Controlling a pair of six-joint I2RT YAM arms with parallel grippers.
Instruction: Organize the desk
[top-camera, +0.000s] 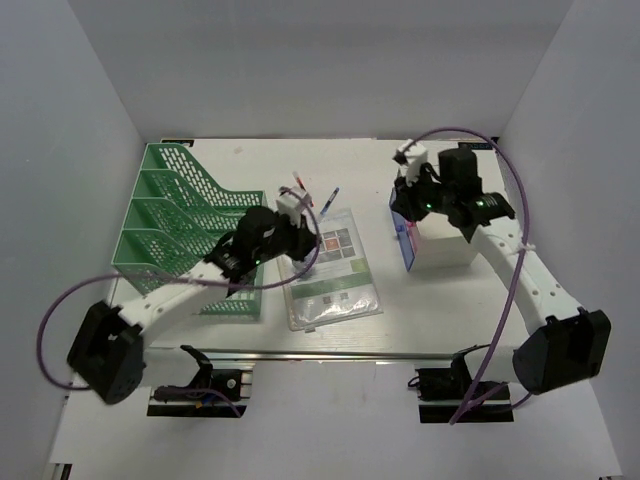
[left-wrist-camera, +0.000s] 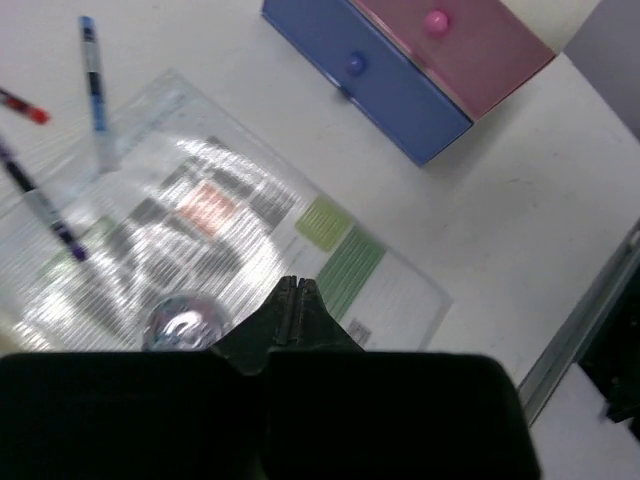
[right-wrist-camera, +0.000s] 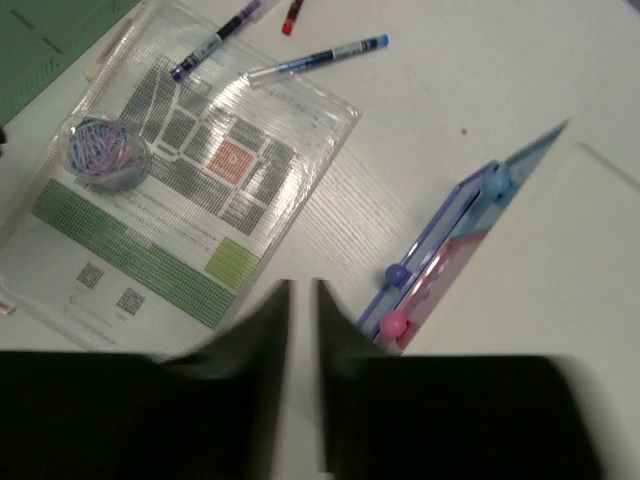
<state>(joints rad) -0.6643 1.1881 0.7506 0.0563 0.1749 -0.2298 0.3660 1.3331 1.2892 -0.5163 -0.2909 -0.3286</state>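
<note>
On the desk (top-camera: 280, 160), a wide white tabletop that fills the middle of the overhead view with an aluminium rail (top-camera: 330, 353) along its near edge, a green mesh file rack (top-camera: 185, 225) stands at the left and a white drawer box (top-camera: 445, 245) at the right. Between them lies a clear plastic sleeve (top-camera: 332, 270) holding a printed sheet with grey, red and green blocks. A small clear pot of coloured paper clips (right-wrist-camera: 103, 152) sits on the sleeve near its rack-side edge. Three pens lie at the sleeve's far end: a blue pen (left-wrist-camera: 93, 70) with its tip over the sleeve's edge, a purple pen (left-wrist-camera: 40, 205) partly on the sleeve, and a red-tipped pen (left-wrist-camera: 25, 105) on the bare desk beside them. The left gripper (left-wrist-camera: 297, 285) hangs over the sleeve just beside the pot, its two fingers pressed flat together with nothing between them. The right gripper (right-wrist-camera: 302, 290) hovers above the desk between the sleeve and the drawer box, its fingers drawn almost together with only a thin slit left, and it holds nothing. From the left wrist view the box shows a blue drawer (left-wrist-camera: 370, 80) and a pink drawer (left-wrist-camera: 460, 45), each with a round knob.
</note>
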